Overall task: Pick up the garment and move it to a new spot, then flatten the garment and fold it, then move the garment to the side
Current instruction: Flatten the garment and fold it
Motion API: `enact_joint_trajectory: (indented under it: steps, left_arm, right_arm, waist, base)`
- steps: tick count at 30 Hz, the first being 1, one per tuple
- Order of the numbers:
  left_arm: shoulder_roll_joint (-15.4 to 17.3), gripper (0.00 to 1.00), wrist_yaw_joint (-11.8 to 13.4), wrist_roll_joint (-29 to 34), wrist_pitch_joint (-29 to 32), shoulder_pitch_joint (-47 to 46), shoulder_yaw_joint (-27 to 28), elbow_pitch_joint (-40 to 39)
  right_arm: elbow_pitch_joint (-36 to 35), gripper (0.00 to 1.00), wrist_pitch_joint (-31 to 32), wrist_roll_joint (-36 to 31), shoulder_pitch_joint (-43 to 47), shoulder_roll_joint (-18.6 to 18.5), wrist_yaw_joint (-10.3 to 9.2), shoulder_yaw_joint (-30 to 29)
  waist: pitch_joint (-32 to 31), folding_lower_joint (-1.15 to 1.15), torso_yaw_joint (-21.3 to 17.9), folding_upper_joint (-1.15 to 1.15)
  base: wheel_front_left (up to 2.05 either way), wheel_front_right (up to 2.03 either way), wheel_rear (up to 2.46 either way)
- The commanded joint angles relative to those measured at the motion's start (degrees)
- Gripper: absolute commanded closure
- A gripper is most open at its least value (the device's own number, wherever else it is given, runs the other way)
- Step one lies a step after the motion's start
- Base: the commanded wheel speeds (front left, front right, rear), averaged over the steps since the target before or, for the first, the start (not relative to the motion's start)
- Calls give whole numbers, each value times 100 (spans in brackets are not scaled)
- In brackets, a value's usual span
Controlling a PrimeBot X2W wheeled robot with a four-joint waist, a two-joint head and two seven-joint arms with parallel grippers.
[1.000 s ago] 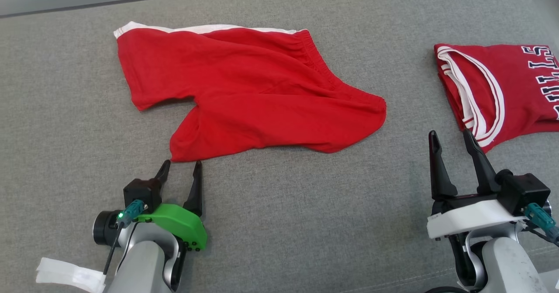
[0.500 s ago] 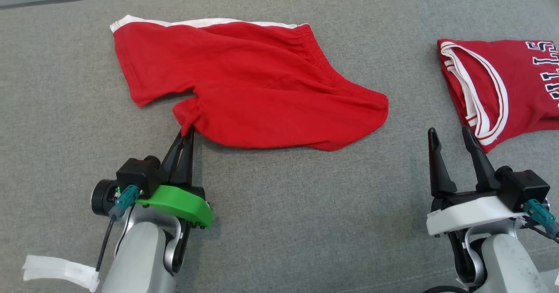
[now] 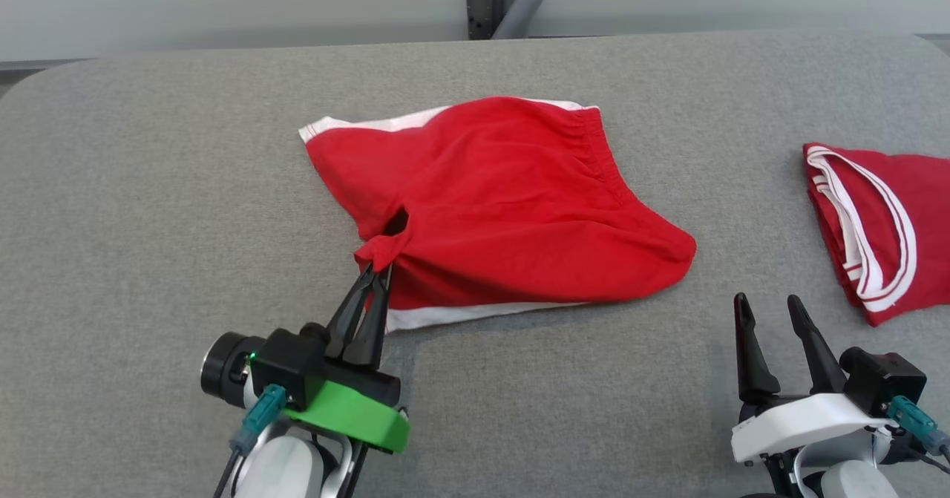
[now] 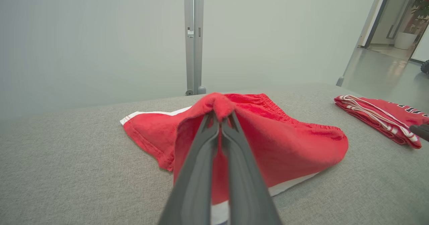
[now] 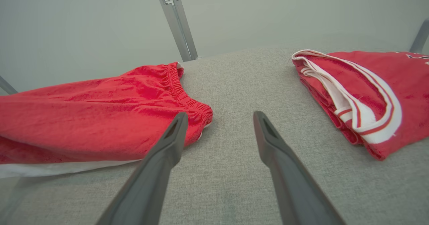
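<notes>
Left jaws are clamped together on a bunched corner of one leg of the shorts (image 3: 512,201), the two dark fingers (image 3: 364,312) pressed side by side with the red cloth gathered into a small knot at their tips. In the left wrist view that knot stands higher than the rest of the shorts (image 4: 295,144), which drape down from it onto the grey cloth-covered desk (image 3: 148,223). Two garments lie on the desk. One is this pair of red shorts near the middle, with its gathered waistband toward the right and a white band along both its far and near edges. The other is a folded red jersey (image 3: 883,216) with white and red trim, well apart at the right edge. Right jaws stand wide apart and hold nothing. Their two fingers (image 3: 749,349) point up over the near right part of the desk, between the shorts (image 5: 83,111) and the jersey (image 5: 368,94), touching neither. One grey post (image 3: 490,1) rises behind the far edge of the desk.
</notes>
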Motion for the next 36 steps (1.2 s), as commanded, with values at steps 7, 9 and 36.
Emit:
enact_joint_trajectory:
  steps: [7,9,36]
  left_arm:
    - [21,100,-11,146,3,104,-79,25]
    - [27,100,-10,192,2,-45,27,321]
    - [442,43,861,520,2,-2233,1370,3386]
  right_arm:
    - [55,0,-8,71,-41,-15,-8,89]
    - [60,0,-8,39,-105,-13,-8,147]
    - [20,0,-8,-179,-646,-81,-8,237]
  waist:
    - [-126,0,375,0]
    - [5,0,256,0]
    - [790,0,-692,0]
  base:
    - [0,0,0]
    - [0,0,0]
    - [0,0,0]
